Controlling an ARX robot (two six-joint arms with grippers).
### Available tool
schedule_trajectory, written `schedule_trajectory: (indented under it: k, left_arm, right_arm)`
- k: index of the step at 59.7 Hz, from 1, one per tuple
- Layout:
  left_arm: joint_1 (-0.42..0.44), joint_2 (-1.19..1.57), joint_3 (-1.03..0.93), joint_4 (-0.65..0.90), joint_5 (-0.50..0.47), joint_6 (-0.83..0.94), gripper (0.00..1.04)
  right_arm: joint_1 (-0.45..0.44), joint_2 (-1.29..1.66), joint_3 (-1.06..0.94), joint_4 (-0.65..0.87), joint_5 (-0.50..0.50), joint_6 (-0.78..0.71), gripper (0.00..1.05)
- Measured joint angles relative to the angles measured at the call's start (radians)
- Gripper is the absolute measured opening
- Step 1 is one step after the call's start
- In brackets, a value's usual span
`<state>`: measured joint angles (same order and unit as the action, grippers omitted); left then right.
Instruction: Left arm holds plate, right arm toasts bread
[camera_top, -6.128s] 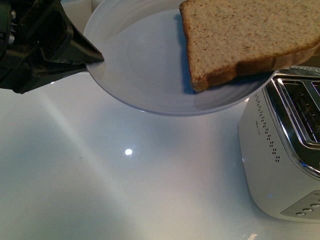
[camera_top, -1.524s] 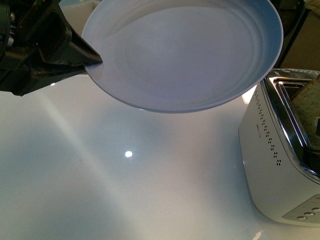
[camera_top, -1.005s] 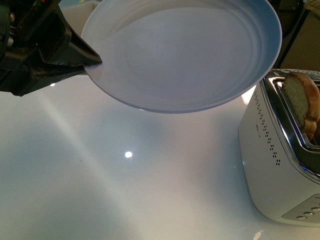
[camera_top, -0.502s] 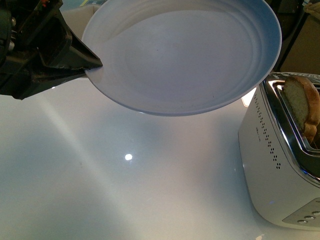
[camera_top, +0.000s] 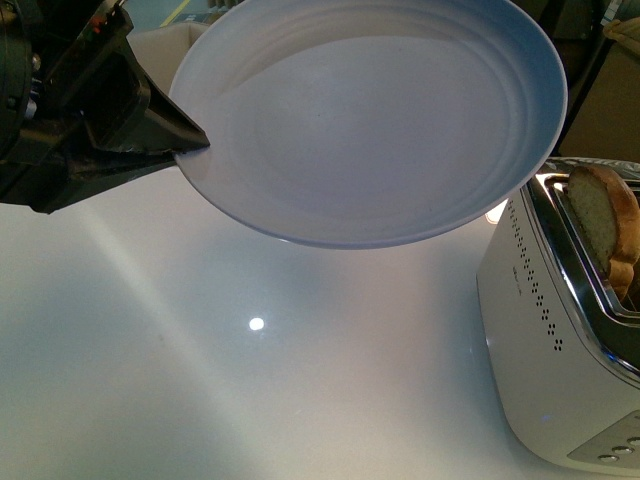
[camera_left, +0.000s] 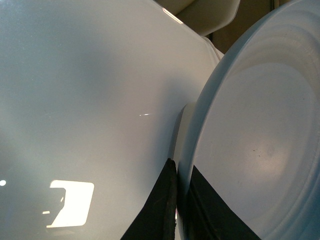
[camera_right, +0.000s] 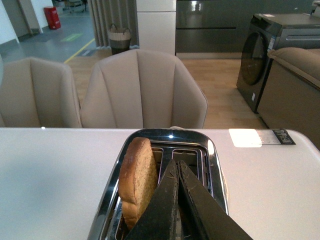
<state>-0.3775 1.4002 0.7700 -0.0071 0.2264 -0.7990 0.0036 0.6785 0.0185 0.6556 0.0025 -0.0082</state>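
The left gripper (camera_top: 196, 140) clamps the rim of the empty plate (camera_top: 380, 130). The bread (camera_top: 600, 215) stands protruding from 1 toaster (camera_top: 540, 330) slot; the right gripper (camera_right: 176, 165), fingers together and empty, hovers above. Lowering it seems left.

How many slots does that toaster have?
2, side by side in the toaster top. One holds the bread slice, standing partly out; the second slot looks empty, next to the right claw with its closed tips.

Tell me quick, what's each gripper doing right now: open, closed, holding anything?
Left gripper: closed on the plate rim.
Right gripper: closed, holding nothing; bread sits in the toaster.
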Motion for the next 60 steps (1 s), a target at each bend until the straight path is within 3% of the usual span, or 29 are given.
schedule_trajectory:
  k: [25,60]
  left_arm:
    - [0.000,0.000,0.000,0.000,0.001,0.000,0.03]
    - [0.000,0.000,0.000,0.000,0.001,0.000,0.03]
  right_arm:
    - [0.000,-0.264,-0.001,-0.243,0.000,0.000,0.02]
    - [0.000,-0.462,-0.001,-0.438,0.000,0.000,0.02]
